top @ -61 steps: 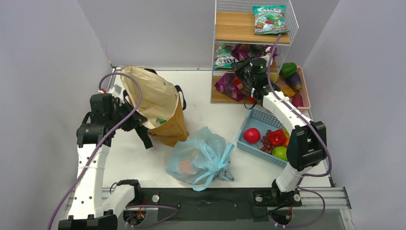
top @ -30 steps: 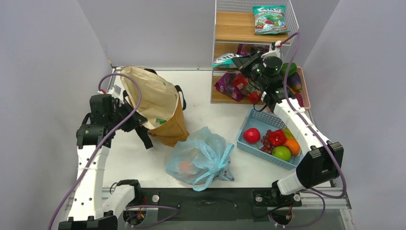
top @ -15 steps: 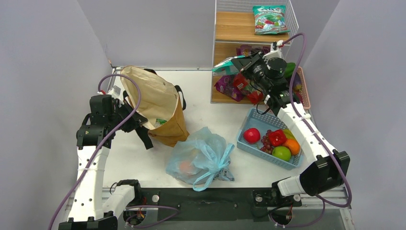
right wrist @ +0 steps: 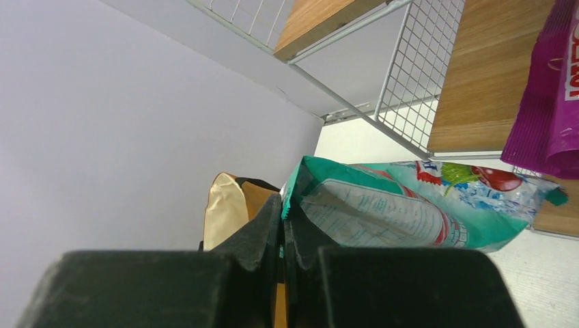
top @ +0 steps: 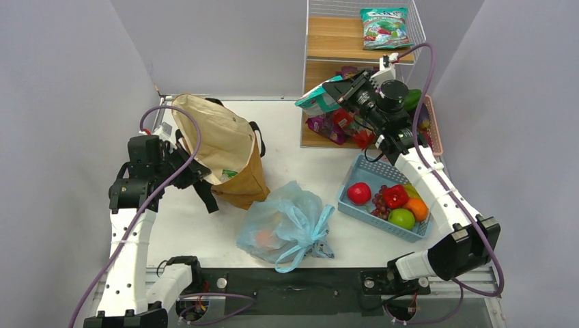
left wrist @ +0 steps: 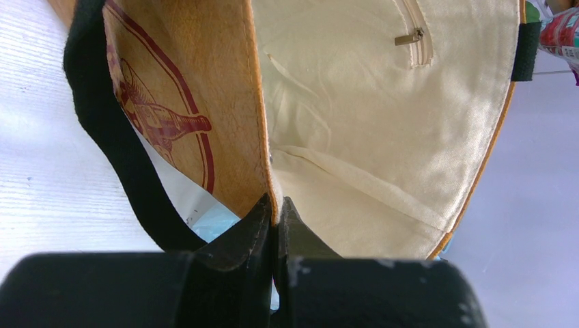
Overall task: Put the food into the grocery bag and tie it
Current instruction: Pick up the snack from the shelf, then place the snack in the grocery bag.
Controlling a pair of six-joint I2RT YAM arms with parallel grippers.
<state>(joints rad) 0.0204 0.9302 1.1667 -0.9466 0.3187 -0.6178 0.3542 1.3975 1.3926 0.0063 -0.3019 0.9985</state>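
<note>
A white table (top: 293, 137) fills the view from above, walled by grey panels. At its far right stands a wire shelf (top: 341, 44) with wooden boards and snack bags on it. Left of centre, a tan tote (top: 218, 147) with black straps stands open and leaning. My left gripper (left wrist: 274, 212) is pinched tight on the tote's rim, one finger inside against the cream lining and one outside.

The light blue grocery bag (top: 283, 222) sits near the front edge of the table, just in front of the tote and left of a blue basket (top: 369, 217). Its handles are gathered on the right side. Food (top: 263, 238) shows through the plastic as an orange shape. The basket holds fruit (top: 401, 218) in red, green and orange.

My right gripper (right wrist: 282, 208) is raised in front of the shelf and clamped on the edge of a teal snack packet (right wrist: 410, 212).
</note>
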